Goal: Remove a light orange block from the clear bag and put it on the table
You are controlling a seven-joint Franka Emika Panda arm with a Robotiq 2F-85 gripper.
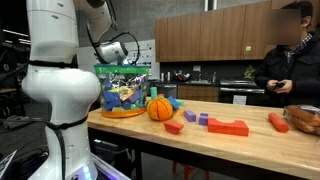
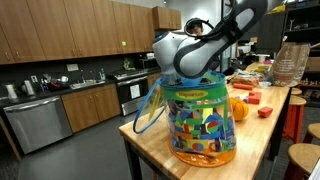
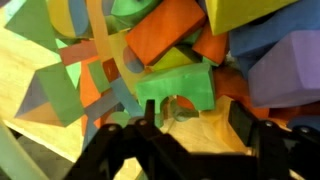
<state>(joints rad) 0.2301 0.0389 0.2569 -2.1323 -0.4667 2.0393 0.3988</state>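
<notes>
**Inside the clear bag (image 2: 200, 125), gripper (image 3: 190, 118) spread wide over the blocks**

In an exterior view the clear bag (image 1: 122, 90), green-banded at the top, stands on the table (image 1: 250, 140) just beside an orange ball (image 1: 160, 108). The arm (image 1: 60, 80) reaches to its mouth.

In an exterior view the arm (image 2: 215, 40) dips into the bag's top, hiding the gripper.

In the wrist view the light orange block (image 3: 165, 32) lies in the heap, above a green arched block (image 3: 175, 90). The dark fingers (image 3: 115, 150) stand far apart and hold nothing.

The clear bag (image 1: 123, 90), green-banded, shows blue, yellow and green blocks (image 2: 205, 130); at its 3 o'clock, a ribbed orange ball (image 1: 160, 108); the desk (image 1: 245, 150) is pale wood-grain.
</notes>
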